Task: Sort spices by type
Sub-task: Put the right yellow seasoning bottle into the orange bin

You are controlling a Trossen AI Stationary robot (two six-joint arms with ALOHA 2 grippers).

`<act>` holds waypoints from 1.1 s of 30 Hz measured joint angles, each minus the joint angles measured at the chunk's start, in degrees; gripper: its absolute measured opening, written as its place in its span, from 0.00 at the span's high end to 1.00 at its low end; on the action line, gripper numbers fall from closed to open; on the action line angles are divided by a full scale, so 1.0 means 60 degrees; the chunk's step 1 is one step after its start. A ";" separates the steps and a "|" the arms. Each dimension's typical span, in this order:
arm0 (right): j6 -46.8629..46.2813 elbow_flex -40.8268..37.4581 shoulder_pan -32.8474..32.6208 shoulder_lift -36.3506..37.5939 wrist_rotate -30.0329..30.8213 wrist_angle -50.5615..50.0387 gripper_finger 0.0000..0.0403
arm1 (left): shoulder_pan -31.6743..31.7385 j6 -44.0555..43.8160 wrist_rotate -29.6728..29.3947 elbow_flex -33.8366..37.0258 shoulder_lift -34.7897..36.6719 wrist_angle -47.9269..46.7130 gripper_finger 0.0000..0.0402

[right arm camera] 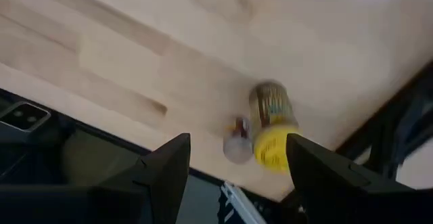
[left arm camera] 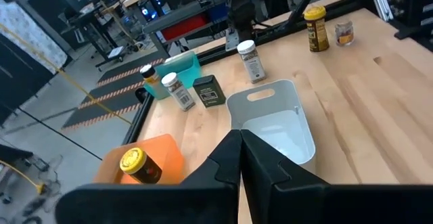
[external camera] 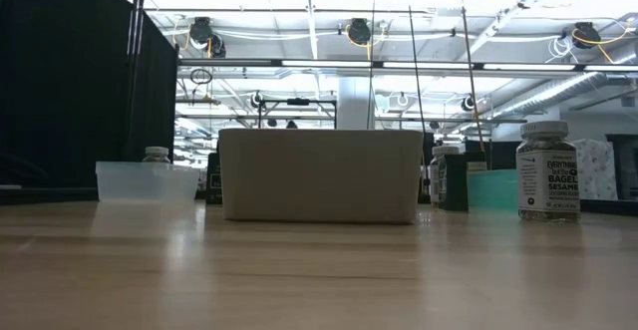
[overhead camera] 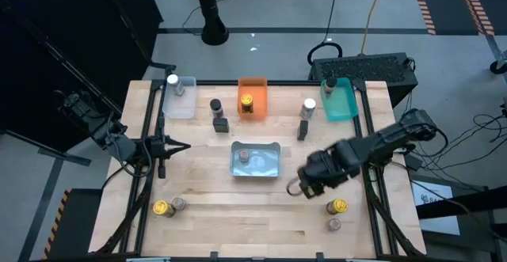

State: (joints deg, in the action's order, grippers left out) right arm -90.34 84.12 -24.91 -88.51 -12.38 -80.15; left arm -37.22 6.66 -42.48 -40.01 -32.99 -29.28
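I have the right gripper (overhead camera: 305, 184) partly open and empty, hanging over the table's (overhead camera: 206, 206) near right part, just beside the yellow-lidded jar (right arm camera: 272, 126) and the small jar (right arm camera: 237, 140) next to it. My left gripper (left arm camera: 240, 158) waits pressed shut at the left edge. The other spice jars stand in the bins, around them and at the table's near left.

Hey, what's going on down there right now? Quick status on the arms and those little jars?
Right gripper open, empty, above the yellow-lidded spice jar near the table's front right. Left gripper shut, waiting at left. Nothing blocking.
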 joint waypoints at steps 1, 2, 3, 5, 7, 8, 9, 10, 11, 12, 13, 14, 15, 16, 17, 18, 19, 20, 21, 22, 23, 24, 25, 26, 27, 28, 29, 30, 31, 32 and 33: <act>-0.0392 0.0000 -0.0280 0.0000 0.0004 -0.0037 0.44 | 0.0001 -0.0041 0.0000 0.0000 -0.0001 0.0003 0.96; -0.0794 0.0000 -0.0538 0.0000 -0.0006 -0.0144 0.44 | -0.0001 -0.0047 0.0000 0.0000 -0.0001 0.0000 0.96; -0.1187 0.0000 -0.0774 0.0000 -0.0018 -0.0280 0.44 | -0.0003 -0.0050 0.0000 0.0000 0.0001 0.0001 0.96; -0.1931 0.0000 -0.1186 0.0009 -0.0035 -0.0528 0.44 | 0.0000 -0.0052 0.0000 0.0000 0.0001 0.0005 0.96; -0.2424 0.0000 -0.1598 0.0073 0.0013 -0.0596 0.44 | 0.0001 -0.0052 0.0000 0.0000 -0.0001 0.0007 0.96; -0.2633 0.0000 -0.1800 0.0102 0.0053 -0.0606 0.44 | -0.0003 -0.0049 0.0000 0.0000 0.0002 0.0007 0.96; -0.2880 0.0000 -0.1999 0.0131 0.0042 -0.0626 0.44 | -0.0003 -0.0049 0.0000 0.0000 0.0003 0.0007 0.96; -0.3156 0.0000 -0.2193 0.0151 0.0046 -0.0633 0.44 | -0.0001 -0.0049 0.0000 0.0000 0.0001 0.0007 0.96; -0.3433 0.0000 -0.2385 0.0167 0.0054 -0.0671 0.44 | -0.0001 -0.0040 0.0000 0.0000 -0.0001 0.0009 0.96; -0.3718 0.0000 -0.2553 0.0192 0.0063 -0.0747 0.44 | -0.0003 -0.0011 0.0000 0.0000 0.0000 0.0011 0.96; -0.3986 0.0000 -0.2699 0.0243 0.0105 -0.0858 0.44 | -0.0003 0.0024 0.0000 0.0000 0.0003 0.0015 0.96; -0.4216 0.0000 -0.2829 0.0307 0.0177 -0.1011 0.44 | 0.0001 0.0024 0.0000 0.0000 -0.0001 0.0015 0.96; -0.4428 0.0000 -0.2939 0.0382 0.0317 -0.1099 0.44 | -0.0003 0.0024 0.0000 0.0000 -0.0001 0.0015 0.96; -0.4618 0.0000 -0.3017 0.0473 0.0500 -0.1162 0.44 | -0.0003 0.0026 0.0000 0.0000 -0.0001 0.0016 0.96; -0.4747 0.0000 -0.3096 0.0561 0.0743 -0.1151 0.44 | 0.0001 0.0028 0.0000 0.0000 -0.0001 0.0021 0.96; -0.4859 0.0000 -0.3141 0.0655 0.1016 -0.1125 0.44 | -0.0003 0.0029 0.0000 0.0000 -0.0001 0.0041 0.96; -0.4966 0.0000 -0.3157 0.0741 0.1275 -0.1142 0.44 | -0.0003 0.0032 0.0000 0.0000 0.0002 0.0068 0.96; -0.5036 0.0000 -0.3172 0.0815 0.1523 -0.1179 0.44 | -0.0003 0.0034 0.0000 0.0000 -0.0001 0.0074 0.96; -0.5072 0.0000 -0.3173 0.0864 0.1717 -0.1218 0.44 | -0.0003 0.0035 0.0000 0.0000 0.0001 0.0073 0.96; -0.5080 0.0000 -0.3164 0.0894 0.1856 -0.1261 0.44 | -0.0002 0.0036 -0.0001 0.0000 0.0000 0.0073 0.96; -0.5080 0.0000 -0.3147 0.0896 0.1931 -0.1293 0.44 | 0.0001 0.0038 -0.0001 0.0000 -0.0001 0.0073 0.96; -0.5083 0.0000 -0.3118 0.0896 0.1989 -0.1326 0.44 | -0.0003 0.0036 -0.0001 0.0000 0.0000 0.0072 0.96; -0.5083 0.0000 -0.3100 0.0896 0.2018 -0.1352 0.44 | -0.0003 0.0035 -0.0003 0.0000 0.0003 0.0069 0.96; -0.5080 -0.0014 -0.3100 0.0896 0.2046 -0.1339 0.44 | -0.0003 0.0036 0.0000 0.0000 -0.0001 0.0069 0.96; -0.5057 -0.0075 -0.3100 0.0903 0.2055 -0.1304 0.44 | -0.0003 0.0035 -0.0004 0.0000 -0.0001 0.0069 0.96; -0.5042 -0.0180 -0.3100 0.0907 0.2056 -0.1291 0.44 | 0.0000 0.0035 -0.0003 0.0000 0.0002 0.0069 0.96; -0.5032 -0.0335 -0.3100 0.0908 0.2056 -0.1234 0.44 | -0.0002 0.0035 -0.0004 0.0000 0.0000 0.0067 0.96; -0.4979 -0.0532 -0.3100 0.0936 0.2049 -0.1075 0.44 | -0.0002 0.0037 0.0000 0.0000 0.0000 0.0066 0.96; -0.4845 -0.0766 -0.3100 0.1004 0.2039 -0.0798 0.44 | -0.0003 0.0035 0.0000 0.0000 0.0001 0.0064 0.96; -0.4768 -0.0993 -0.3100 0.1112 0.2039 -0.0522 0.44 | 0.0000 0.0035 -0.0002 0.0000 -0.0001 0.0062 0.96; -0.4756 -0.1306 -0.3094 0.1273 0.2052 -0.0244 0.44 | -0.0002 0.0035 -0.0002 0.0000 0.0001 0.0060 0.96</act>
State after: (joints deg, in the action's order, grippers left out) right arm -118.87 76.28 -43.47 -80.87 -0.06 -81.61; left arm -37.23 6.87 -42.49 -40.01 -32.98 -28.92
